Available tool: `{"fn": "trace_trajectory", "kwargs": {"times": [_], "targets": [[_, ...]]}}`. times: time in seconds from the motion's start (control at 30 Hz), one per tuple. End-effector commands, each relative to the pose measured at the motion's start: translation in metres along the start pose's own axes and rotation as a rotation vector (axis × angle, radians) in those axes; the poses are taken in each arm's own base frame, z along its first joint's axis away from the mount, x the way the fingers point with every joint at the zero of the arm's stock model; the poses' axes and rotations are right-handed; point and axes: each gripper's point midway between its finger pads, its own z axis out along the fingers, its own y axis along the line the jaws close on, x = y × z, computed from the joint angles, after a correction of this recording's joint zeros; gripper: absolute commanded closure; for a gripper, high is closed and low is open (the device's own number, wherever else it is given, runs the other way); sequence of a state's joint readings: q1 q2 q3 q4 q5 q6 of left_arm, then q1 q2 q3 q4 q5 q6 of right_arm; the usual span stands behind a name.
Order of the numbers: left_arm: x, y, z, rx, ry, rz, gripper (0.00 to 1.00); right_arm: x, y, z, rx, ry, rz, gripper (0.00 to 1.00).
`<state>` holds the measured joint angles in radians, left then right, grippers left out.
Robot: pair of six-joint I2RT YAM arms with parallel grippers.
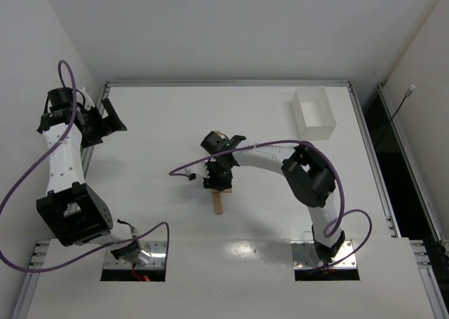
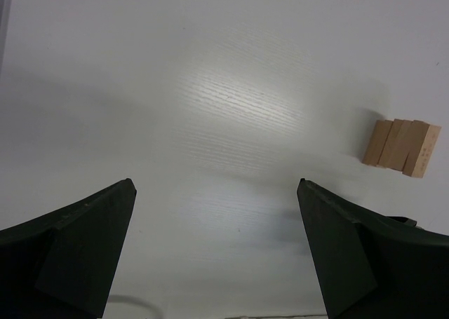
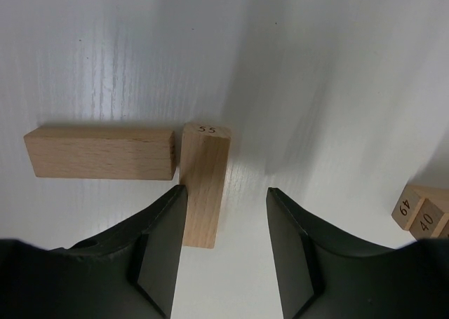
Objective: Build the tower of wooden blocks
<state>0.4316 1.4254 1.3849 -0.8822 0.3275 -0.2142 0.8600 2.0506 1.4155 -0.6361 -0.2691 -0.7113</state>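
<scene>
In the right wrist view, two wood blocks lie on the white table. One lies crosswise (image 3: 98,153), and one marked 55 (image 3: 203,186) points away from me. My right gripper (image 3: 224,189) is open around the marked block, which rests against the left finger with a wide gap to the right finger. More numbered blocks (image 3: 421,210) show at the right edge. From above, my right gripper (image 1: 217,175) hovers mid-table with one block (image 1: 219,204) sticking out below it. My left gripper (image 2: 216,182) is wide open and empty, with three blocks side by side (image 2: 402,147) to its right.
A white rectangular bin (image 1: 313,112) stands at the back right of the table. My left gripper (image 1: 112,119) is raised at the far left near the table's back corner. Purple cables loop from both arms.
</scene>
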Motion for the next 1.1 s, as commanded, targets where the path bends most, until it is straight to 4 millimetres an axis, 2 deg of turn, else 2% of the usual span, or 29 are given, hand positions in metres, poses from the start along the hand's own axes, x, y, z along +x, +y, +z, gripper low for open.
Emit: {"fn": "trace_trajectory", "kwargs": {"times": [0.0,0.13,0.47,0.9,0.93,1.07], "targets": [[-0.016,-0.004,-0.009,0.006,-0.050,0.024,0.00,-0.009,0.000,-0.003,0.002,-0.028,-0.021,0.54],[-0.015,-0.006,-0.009,0.015,-0.049,0.024,0.00,-0.015,0.010,-0.006,-0.028,-0.046,-0.027,0.54],[-0.014,-0.008,-0.006,0.032,-0.038,0.021,0.00,-0.020,0.012,-0.018,-0.019,-0.067,-0.025,0.54],[-0.013,-0.008,-0.004,0.040,-0.028,0.018,0.00,-0.016,0.014,-0.017,-0.019,-0.054,-0.022,0.55],[-0.013,-0.008,-0.004,0.040,-0.028,0.018,0.00,-0.012,0.018,-0.012,-0.029,-0.035,-0.024,0.55],[-0.013,-0.008,-0.004,0.040,-0.028,0.018,0.00,-0.012,0.012,-0.007,0.005,-0.017,-0.038,0.55]]}}
